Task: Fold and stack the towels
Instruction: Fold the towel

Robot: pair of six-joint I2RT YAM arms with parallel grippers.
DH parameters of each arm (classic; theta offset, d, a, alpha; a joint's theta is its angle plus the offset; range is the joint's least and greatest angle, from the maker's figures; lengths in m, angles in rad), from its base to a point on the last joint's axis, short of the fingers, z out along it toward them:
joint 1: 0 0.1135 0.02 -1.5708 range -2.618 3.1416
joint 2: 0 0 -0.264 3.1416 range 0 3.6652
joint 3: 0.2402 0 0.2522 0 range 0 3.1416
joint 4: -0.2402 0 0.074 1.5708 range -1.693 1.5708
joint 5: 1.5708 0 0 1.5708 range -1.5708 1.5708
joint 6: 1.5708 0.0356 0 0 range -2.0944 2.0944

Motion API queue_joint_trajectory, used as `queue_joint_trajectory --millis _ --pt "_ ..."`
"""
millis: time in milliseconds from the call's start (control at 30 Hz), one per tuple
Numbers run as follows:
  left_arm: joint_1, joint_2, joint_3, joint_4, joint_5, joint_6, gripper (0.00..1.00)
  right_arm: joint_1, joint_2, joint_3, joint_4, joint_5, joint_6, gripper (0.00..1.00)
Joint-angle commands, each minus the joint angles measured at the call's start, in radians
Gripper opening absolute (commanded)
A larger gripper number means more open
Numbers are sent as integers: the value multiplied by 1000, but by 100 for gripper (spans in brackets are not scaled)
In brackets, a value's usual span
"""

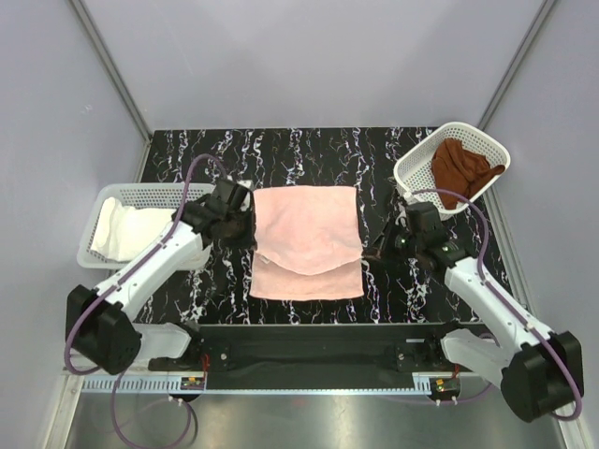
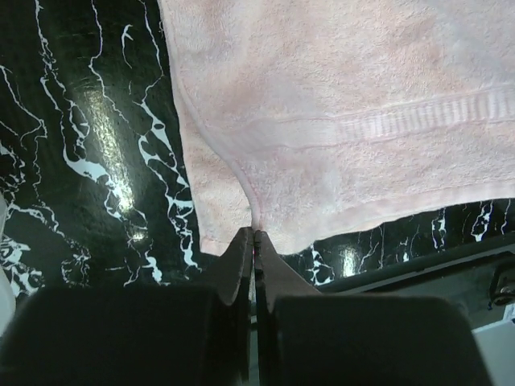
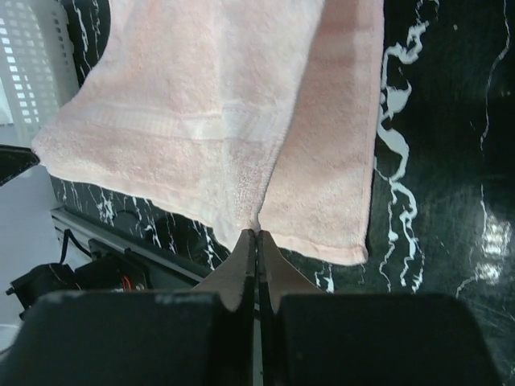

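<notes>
At pink towel [image 1: 307,238] | arms [image 1: 159,257] angled inwd | L fingers [image 2: 237,265], R fingers [image 3: 240,265] pinch edges

Black marbled table [image 1: 299,154]; white left basket [image 1: 150,192]; white right basket [image 1: 409,178].

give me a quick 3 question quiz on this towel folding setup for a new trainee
1. Multiple choice: where does the pale pink towel lie? A draped over an arm; B spread on the black marble table; C hanging off the table's far edge.
2. True or false: the rust-brown towel sits in a white mesh basket.
3. Short answer: what are the left gripper and the right gripper doing?
Key: 1 B. 2 True. 3 Each is shut on an edge of the pale pink towel.
</notes>
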Motion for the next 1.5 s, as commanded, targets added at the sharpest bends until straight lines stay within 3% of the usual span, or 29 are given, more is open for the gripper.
queue_joint_trajectory --millis 0,233,433,600,700,833,900,1000,1167,1267,1467 --pt "-7 -49 -156 -11 37 -32 0 9 -90 -81 -82 -28 -10 0" --pt "-7 -23 -389 165 97 -71 0 9 -125 -311 62 -42 63 0" --pt "-29 18 -374 159 47 -68 0 9 -76 -303 66 -10 77 0" --pt "-30 18 -261 89 8 -49 0 9 -97 -178 5 2 57 0" --pt "-32 -28 -115 -12 26 -58 0 9 -116 -40 -145 45 48 0" --pt "-60 -143 -1 -126 72 -107 0 9 -197 25 -344 52 89 0" --pt "-96 -192 -30 -126 74 -144 0 9 -279 -17 -371 47 140 0" --pt "-109 -213 -196 -64 77 -170 0 9 -372 -129 -368 58 212 0" --pt "-112 -206 -441 74 51 -232 0 9 -410 -262 -309 50 281 0" --pt "-127 -140 -452 98 34 -242 0 9 -400 -314 -271 70 297 0" --pt "-133 -97 -392 27 -139 -242 0 9 -338 -381 -158 22 301 0"
